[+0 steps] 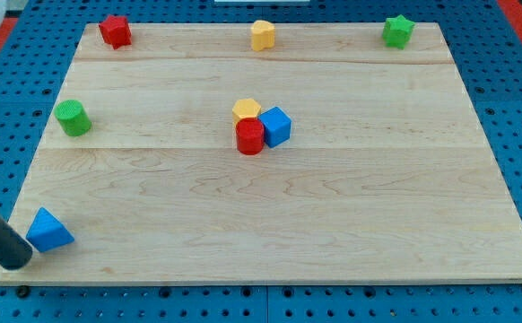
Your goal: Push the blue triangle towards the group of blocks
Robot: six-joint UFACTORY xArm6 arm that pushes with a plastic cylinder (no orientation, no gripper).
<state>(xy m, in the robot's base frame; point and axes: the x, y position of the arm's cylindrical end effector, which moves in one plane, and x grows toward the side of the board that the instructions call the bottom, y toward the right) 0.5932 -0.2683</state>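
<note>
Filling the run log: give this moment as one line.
my tip: touching left of blue triangle block | group: yellow, red, blue blocks mid-board | push: barely begun

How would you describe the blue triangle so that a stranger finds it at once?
Start at the wooden board and go to its corner at the view's bottom left. The blue triangle sits there alone, with my tip right beside it; the blue cube is mid-board.

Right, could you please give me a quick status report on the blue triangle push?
My tip at the view's bottom left, against the blue triangle. Group mid-board: yellow, red, blue blocks. Path between looks clear.
</note>
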